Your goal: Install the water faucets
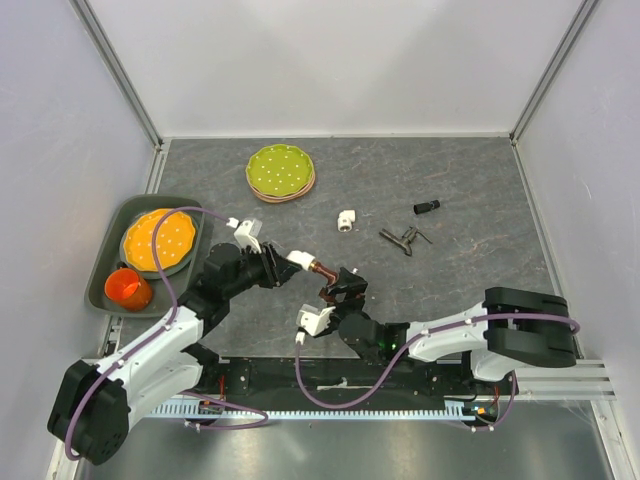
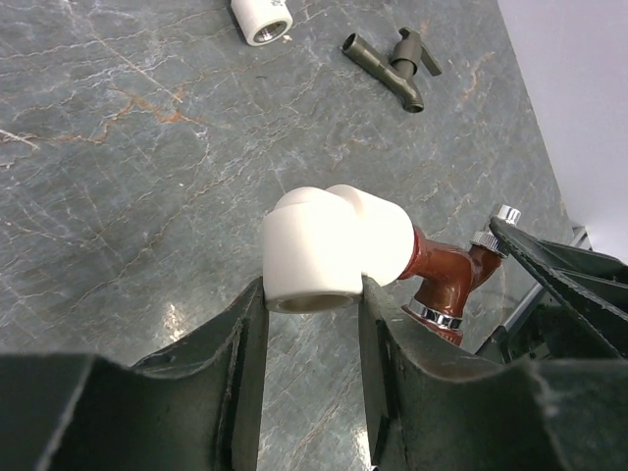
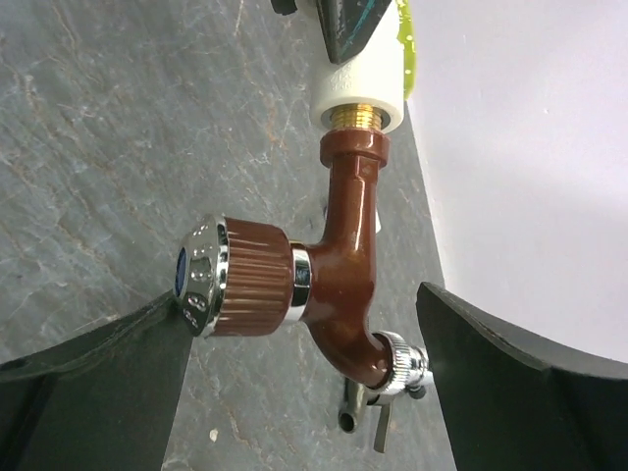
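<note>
My left gripper (image 1: 287, 258) (image 2: 312, 289) is shut on a white elbow fitting (image 1: 299, 259) (image 2: 334, 245) and holds it above the table. The reddish-brown faucet (image 1: 322, 270) (image 2: 446, 280) (image 3: 348, 255) sticks out of that elbow, with brass thread showing at the joint. My right gripper (image 1: 337, 288) (image 3: 304, 294) spans the faucet, wide open, with one finger to each side and not yet closed on it. The dark grey faucet (image 1: 400, 239) (image 2: 392, 61) lies on the table to the right.
A second white elbow (image 1: 346, 220) (image 2: 263, 20) and a short black cylinder (image 1: 427, 207) lie beyond the faucets. Green plates (image 1: 280, 172) are stacked at the back. A grey tray (image 1: 112, 225) at the left holds an orange plate (image 1: 158, 240) and an orange cup (image 1: 128, 288).
</note>
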`<state>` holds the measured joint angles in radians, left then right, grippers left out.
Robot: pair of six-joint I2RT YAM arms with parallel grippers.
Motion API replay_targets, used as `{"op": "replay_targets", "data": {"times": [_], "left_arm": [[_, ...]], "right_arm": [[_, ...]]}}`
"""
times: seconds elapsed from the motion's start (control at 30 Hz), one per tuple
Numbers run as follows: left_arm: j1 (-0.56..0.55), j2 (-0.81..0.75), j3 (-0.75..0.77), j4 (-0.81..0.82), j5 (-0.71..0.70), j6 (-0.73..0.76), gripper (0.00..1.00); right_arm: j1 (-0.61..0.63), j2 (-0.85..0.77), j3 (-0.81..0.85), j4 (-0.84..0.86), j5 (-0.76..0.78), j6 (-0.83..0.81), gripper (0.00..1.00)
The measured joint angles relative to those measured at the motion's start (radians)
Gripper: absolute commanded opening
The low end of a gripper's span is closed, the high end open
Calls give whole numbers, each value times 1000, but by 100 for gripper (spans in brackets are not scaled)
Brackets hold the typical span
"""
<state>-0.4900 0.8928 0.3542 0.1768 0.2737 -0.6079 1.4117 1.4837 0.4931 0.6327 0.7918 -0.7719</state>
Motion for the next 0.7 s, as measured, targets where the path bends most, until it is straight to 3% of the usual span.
{"op": "replay_targets", "data": {"times": [0.2,0.3,0.53,0.7], "left_arm": [[0,-5,0,13,32,-1,2],[0,-5,0,13,51,-1,2],[0,-5,-1,42,60,-2,2],[2,-6,-1,66,62,-1,2]], "right_arm": [[0,72,0,100,38,-61,93],[0,92,0,130,50,-72,86],[-15,62,3,114,14,-16,56],[-44,-10,3,45,-59,70,44]]}}
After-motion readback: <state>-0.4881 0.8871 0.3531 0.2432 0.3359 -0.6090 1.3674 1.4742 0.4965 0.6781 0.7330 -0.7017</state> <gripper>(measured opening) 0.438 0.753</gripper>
